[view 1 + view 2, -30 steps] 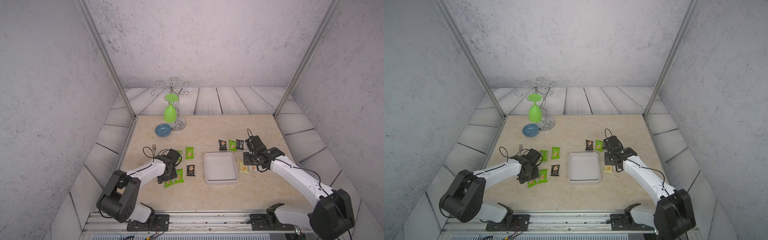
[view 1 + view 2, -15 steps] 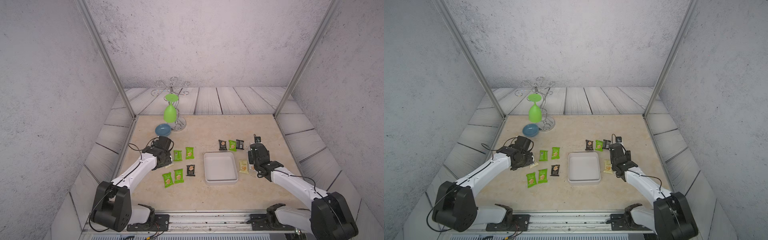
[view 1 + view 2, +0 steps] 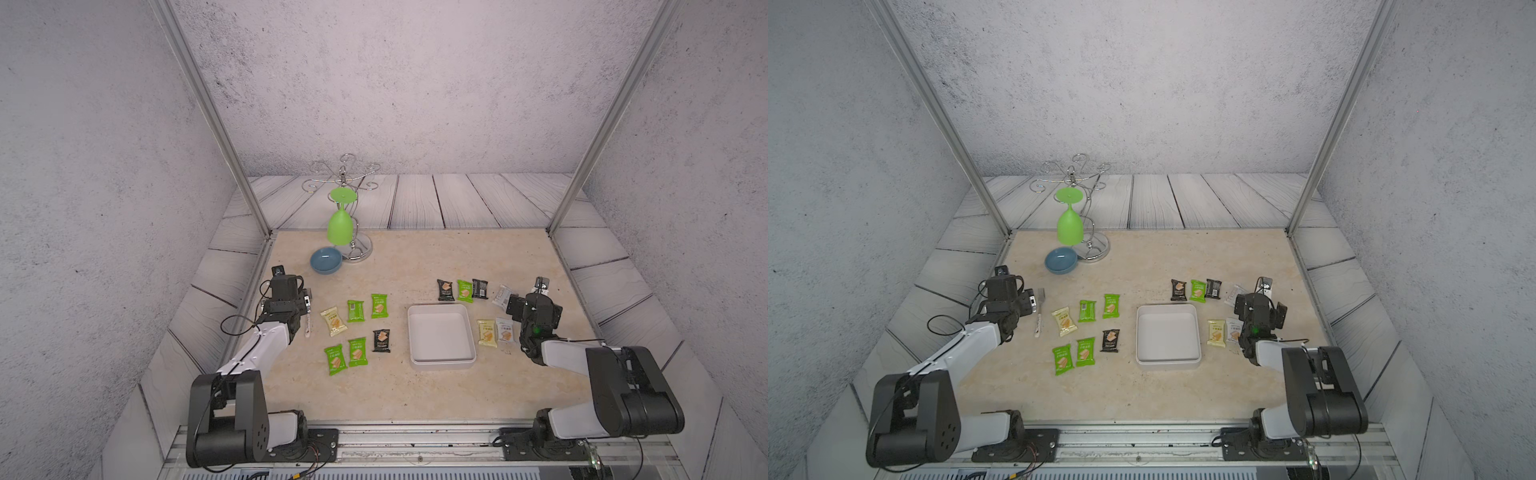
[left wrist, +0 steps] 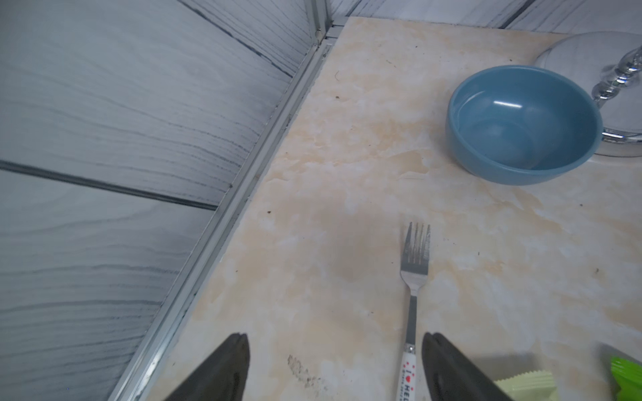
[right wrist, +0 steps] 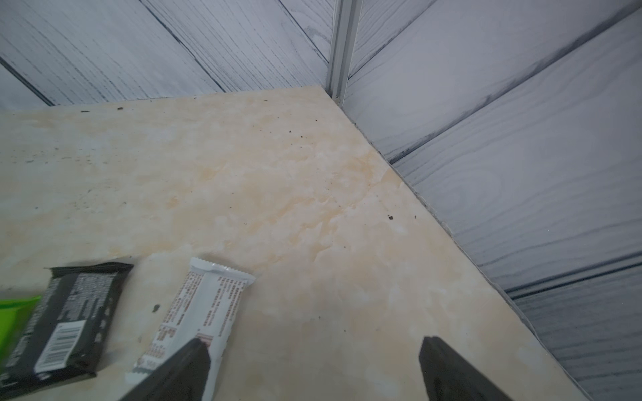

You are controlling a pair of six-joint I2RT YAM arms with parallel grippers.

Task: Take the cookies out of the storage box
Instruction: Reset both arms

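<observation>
At nine o'clock of the beige marbled table (image 3: pixel 415 390), the left gripper (image 4: pixel 335 347) hangs with its jaws well apart and nothing in them. The handle of a fork (image 4: pixel 415 264) lies flat on the table just inside one finger. Six of the cookies (image 3: pixel 357 352), in green, pale yellow and black, lie loose between that gripper and the storage box (image 3: pixel 441 337), which sits at the centre and shows only bare white floor. Four more packets run in a row at one o'clock of the box, and two lie just beside its three o'clock wall. Near the row's outer end the right gripper (image 5: pixel 314 343) is spread wide and empty, one finger crossing in front of a white packet (image 5: pixel 205 312). I judge the emptying done, so the next move calls only for lifting both arms clear without dragging a packet or the fork. At eleven o'clock stand a blue bowl (image 3: pixel 326 260) and a wire rack (image 3: pixel 360 249) with a green glass (image 3: pixel 340 226) hung upside down. Grey wood-grain panels (image 5: pixel 521 173) and aluminium posts (image 5: pixel 338 45) fence the table.
</observation>
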